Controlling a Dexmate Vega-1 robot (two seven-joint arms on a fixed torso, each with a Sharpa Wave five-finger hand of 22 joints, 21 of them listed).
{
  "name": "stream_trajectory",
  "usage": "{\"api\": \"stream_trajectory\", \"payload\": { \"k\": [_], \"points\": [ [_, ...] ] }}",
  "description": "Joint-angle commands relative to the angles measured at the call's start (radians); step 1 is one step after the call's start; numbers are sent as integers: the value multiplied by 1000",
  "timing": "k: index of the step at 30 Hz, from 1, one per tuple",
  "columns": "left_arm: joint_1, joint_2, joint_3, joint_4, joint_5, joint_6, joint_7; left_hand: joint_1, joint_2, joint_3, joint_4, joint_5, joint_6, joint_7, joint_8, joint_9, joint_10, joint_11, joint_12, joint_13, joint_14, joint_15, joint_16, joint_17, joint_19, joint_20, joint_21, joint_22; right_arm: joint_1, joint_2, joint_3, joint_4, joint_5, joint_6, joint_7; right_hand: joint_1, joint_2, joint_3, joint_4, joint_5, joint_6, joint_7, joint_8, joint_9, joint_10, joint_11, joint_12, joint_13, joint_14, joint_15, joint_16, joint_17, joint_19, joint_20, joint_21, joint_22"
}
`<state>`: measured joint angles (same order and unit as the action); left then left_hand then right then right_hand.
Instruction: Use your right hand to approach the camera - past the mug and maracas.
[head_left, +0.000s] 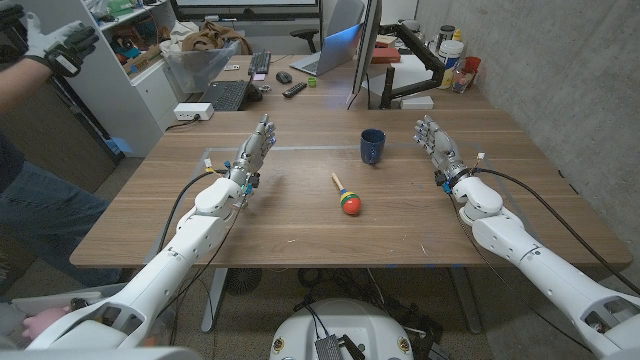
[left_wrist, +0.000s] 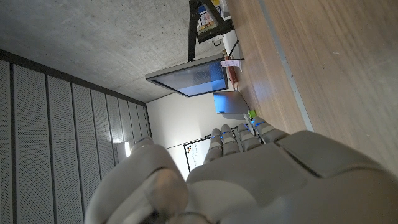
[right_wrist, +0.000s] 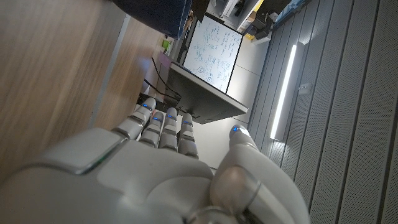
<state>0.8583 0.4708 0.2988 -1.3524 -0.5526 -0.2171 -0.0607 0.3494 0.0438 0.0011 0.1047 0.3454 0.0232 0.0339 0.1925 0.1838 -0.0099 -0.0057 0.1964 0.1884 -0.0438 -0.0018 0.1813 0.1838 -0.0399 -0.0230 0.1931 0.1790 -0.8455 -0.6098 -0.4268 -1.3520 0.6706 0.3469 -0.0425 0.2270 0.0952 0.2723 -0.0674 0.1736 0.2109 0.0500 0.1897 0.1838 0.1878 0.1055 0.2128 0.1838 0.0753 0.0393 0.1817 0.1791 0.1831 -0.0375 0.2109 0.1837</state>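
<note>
On the wooden tabletop (head_left: 300, 225), 1 maraca (head_left: 347, 198) with a slim stick and a round red, yellow and green head lies well left of the right robot hand (head_left: 434, 140). Farther back, 1 dark blue mug (head_left: 372, 146) stands upright, nearer that hand. Both the right and the left robot hand (head_left: 256, 148) hold nothing, fingers extended.

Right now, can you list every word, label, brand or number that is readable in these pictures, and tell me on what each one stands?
None can be read.
Whiteboard: handwriting, too small to read.
Mug: no visible print.
Maraca: colour bands, no text.
</note>
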Motion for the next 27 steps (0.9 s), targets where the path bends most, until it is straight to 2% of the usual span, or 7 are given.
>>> {"api": "stream_trajectory", "payload": {
  "k": [1, 18, 27],
  "points": [
    [-13, -1, 7, 0, 7, 6, -4, 9, 4, -4, 3, 2, 4, 6, 6, 4, -1, -11, 6, 3, -8, -1, 7, 1, -5, 2, 5, 3, -24, -26, 12, -25, -15, 5, -26, 12, 1, 5, -3, 6, 5, -1, 5, 4, 8, -5, 2, 3, 7, -4, 4, 4, 7, -10, 0, 2],
    [-24, 1, 5, 10, 5, 3, -16, 11, 7, -6, 2, 2, 5, 5, 6, 4, 0, -12, 6, 3, -8, -1, 7, 1, -7, 3, 5, 3, -62, -83, 36, -90, -53, -8, -87, 21, 3, 8, -10, 6, 5, -1, 5, 5, 13, -6, 4, 3, 10, -3, 5, 3, 8, -6, -1, 2],
    [-22, 6, 3, 5, 5, 9, -14, 13, 9, -6, 2, 2, 6, 6, 7, 4, 0, -12, 6, 3, -8, -2, 7, 1, -7, 4, 6, 3, -72, -94, 41, -100, -56, -11, -92, 25, 4, 9, -13, 5, 5, -2, 5, 5, 12, -7, 3, 3, 10, -4, 4, 3, 8, -6, -2, 3]
  ]
}}
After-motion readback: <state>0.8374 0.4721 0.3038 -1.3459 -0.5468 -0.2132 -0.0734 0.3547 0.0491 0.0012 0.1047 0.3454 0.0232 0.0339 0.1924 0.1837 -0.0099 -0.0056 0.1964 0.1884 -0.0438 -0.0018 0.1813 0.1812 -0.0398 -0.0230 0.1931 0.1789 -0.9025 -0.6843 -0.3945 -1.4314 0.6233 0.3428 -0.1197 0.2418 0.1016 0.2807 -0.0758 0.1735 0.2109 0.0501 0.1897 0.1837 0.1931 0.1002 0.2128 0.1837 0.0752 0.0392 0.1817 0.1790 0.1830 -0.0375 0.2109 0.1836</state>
